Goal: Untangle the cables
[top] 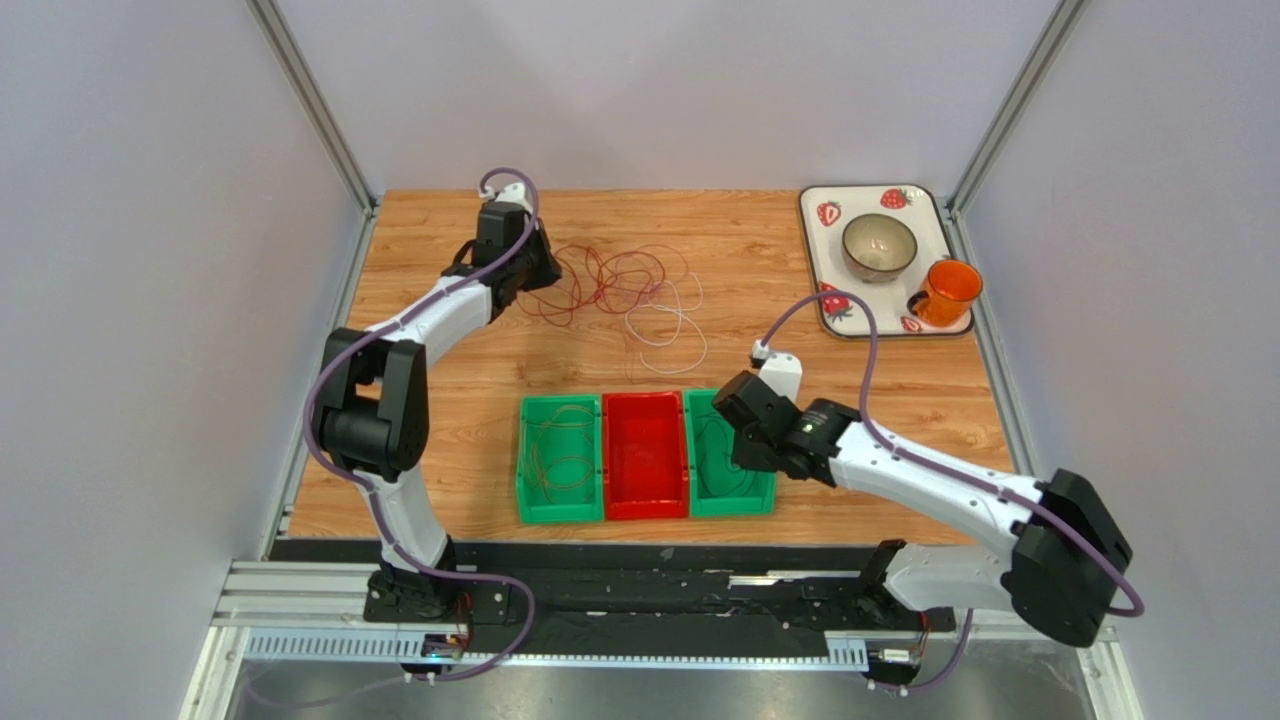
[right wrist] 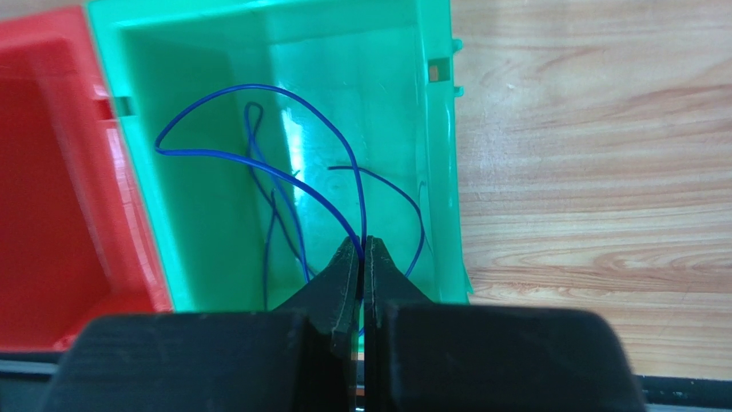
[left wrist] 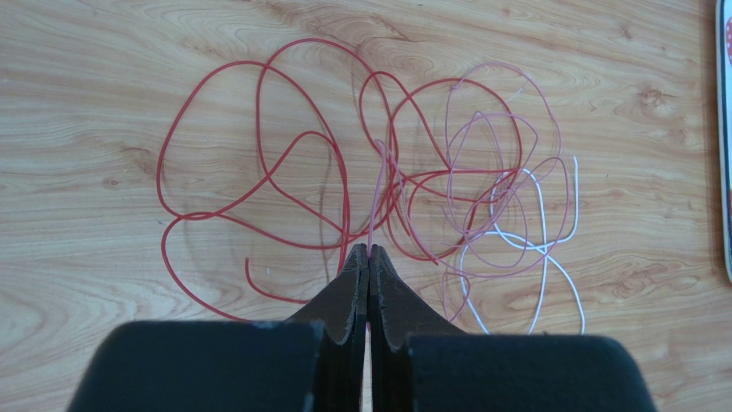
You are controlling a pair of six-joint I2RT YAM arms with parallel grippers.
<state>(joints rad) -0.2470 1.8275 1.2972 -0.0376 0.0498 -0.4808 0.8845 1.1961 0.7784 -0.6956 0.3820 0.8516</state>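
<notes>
On the desk (top: pixel 751 240), far left, the left gripper (left wrist: pixel 368 251) has its jaws together, seemingly pinching a pink strand (left wrist: pixel 378 193) at the tangle's near edge. The cables (top: pixel 616 288) lie just right of it. They look light, limp and springy (thin enough to slip a loose pinch), and are best taken at a free end or an outer loop. Further right, the right gripper (right wrist: pixel 362 242) hangs over a green bin (right wrist: pixel 438 172), jaws apparently closed on a blue cable (right wrist: pixel 258 163).
</notes>
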